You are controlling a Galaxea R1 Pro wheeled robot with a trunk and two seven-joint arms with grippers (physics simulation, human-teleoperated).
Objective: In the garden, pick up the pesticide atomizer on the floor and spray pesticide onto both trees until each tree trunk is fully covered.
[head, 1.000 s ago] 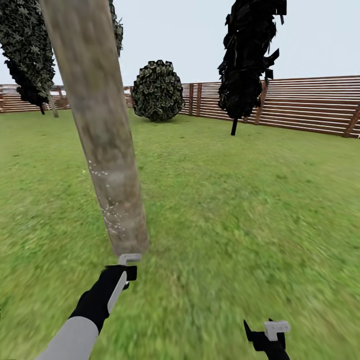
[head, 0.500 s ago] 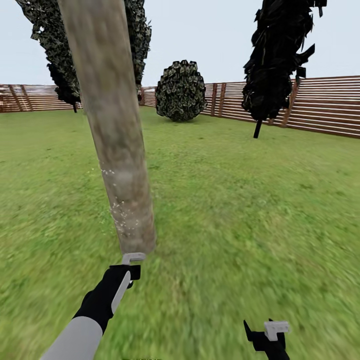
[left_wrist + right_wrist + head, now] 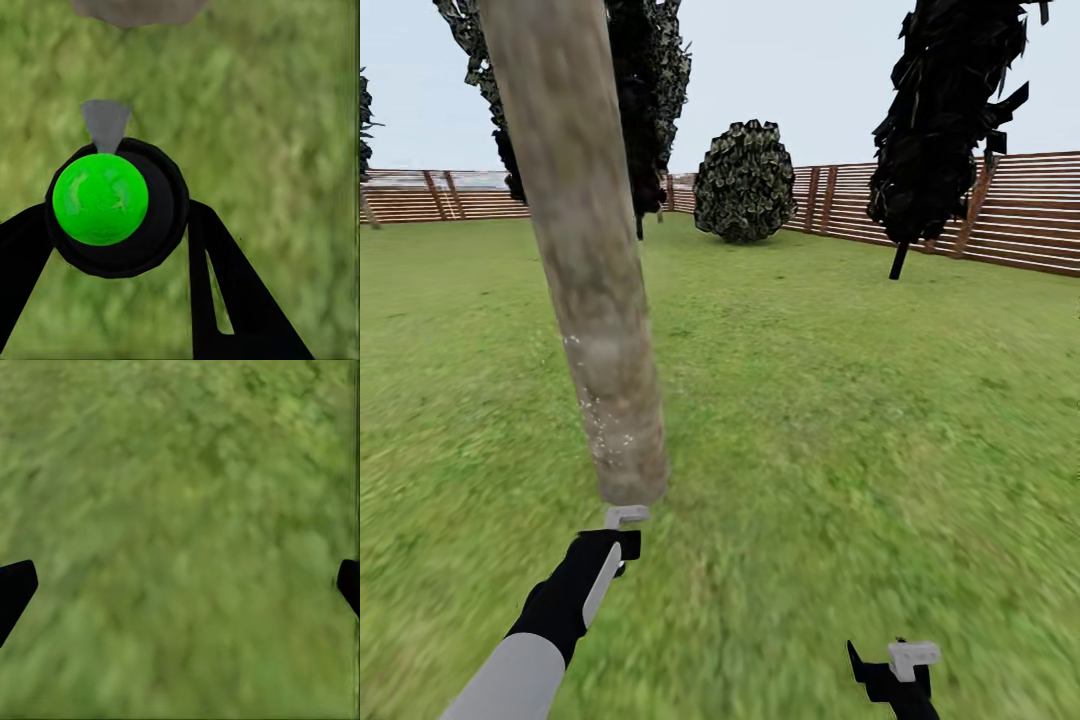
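Observation:
My left gripper is shut on the pesticide atomizer, a small black round body with a bright green top, seen from above in the left wrist view. Its grey nozzle points at the foot of the near tree trunk, a thick, leaning, mottled grey-beige column standing just beyond the gripper. White specks dot the trunk's lower part. In the left wrist view, the trunk's base lies just beyond the nozzle. My right gripper hangs open over grass, its fingers wide apart.
Green lawn spreads all around. A brown slat fence closes the far side. A black-leaved tree stands at the right, a round bush in the middle, and another dark crown behind the near trunk.
The whole head view has swung left, so the bush, fence and black-leaved tree sit further right in the picture. Both arms hold the same pose, with the nozzle still at the trunk's foot.

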